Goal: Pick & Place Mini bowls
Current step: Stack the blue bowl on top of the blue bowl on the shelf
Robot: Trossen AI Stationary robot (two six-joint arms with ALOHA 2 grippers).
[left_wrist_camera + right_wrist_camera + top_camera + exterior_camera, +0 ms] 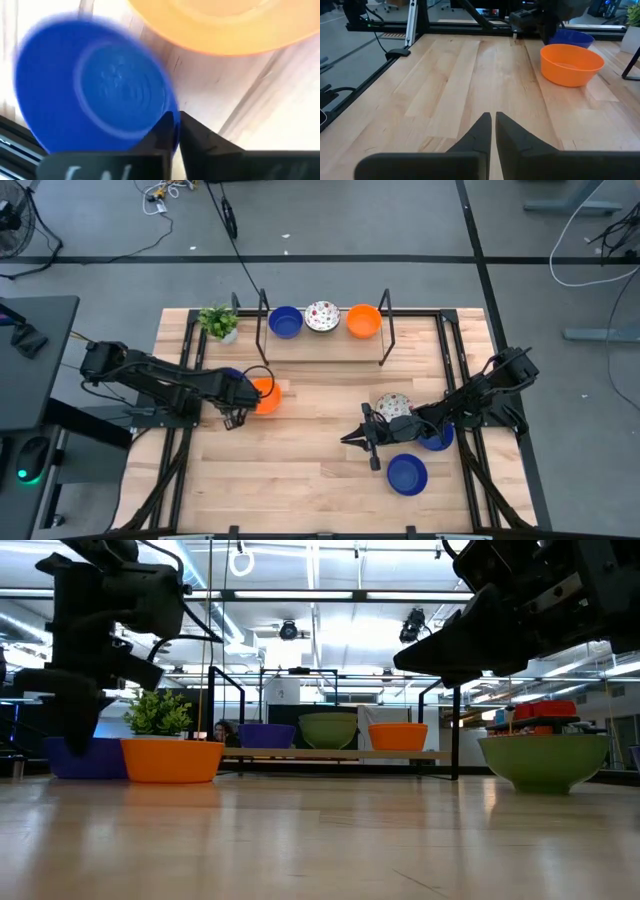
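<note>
On the light wooden table, the left gripper is seen at the left-middle, and its fingers are closed on the rim of a small round solid blue bowl. This blue bowl is mostly hidden under the arm in the high view. A small round solid orange bowl is found just beside it, toward the table's centre.

The right gripper is held low over the table right of centre, with its two dark fingers pressed together and nothing between them. Just behind it, a small white bowl with red speckles is seen, and another blue bowl is partly covered by the right arm. A further round blue bowl lies near the gripper, toward the front edge.

At the back of the table, on a wooden shelf between black metal side frames, three bowls are lined up: a blue one, a white speckled one and an orange one. A small green potted plant stands left of this row.
</note>
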